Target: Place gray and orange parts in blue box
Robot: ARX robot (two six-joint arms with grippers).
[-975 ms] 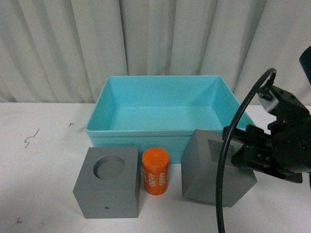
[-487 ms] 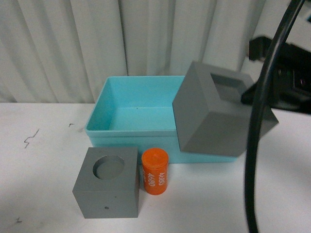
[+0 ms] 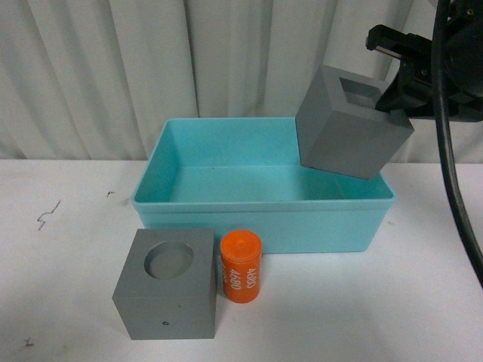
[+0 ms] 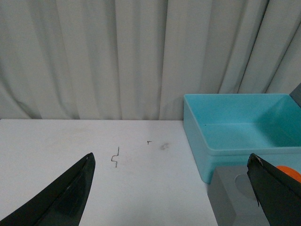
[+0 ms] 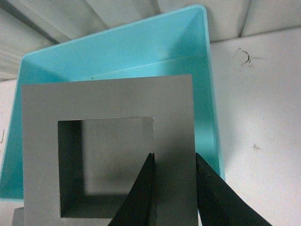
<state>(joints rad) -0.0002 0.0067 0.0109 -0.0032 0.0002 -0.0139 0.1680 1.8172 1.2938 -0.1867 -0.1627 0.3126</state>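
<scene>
Curtains [image 3: 151,68] behind, right gripper [image 5: 174,159] pinches square-recess cube [image 3: 351,128] (tilted) over box [image 3: 226,204].

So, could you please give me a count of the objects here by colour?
Gray: 2 (round-recess cube; square-recess cube, held by the right gripper)
Orange: 1 (cylinder)
Blue: 1 (box)
Total: 4

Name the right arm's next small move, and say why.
Probably lower it straight down. The right hand pinches one wall of the square-recess gray cube, which hangs tilted in the air over the right part of the blue box. Dropping it from that height looks rough, so descend before releasing.
</scene>
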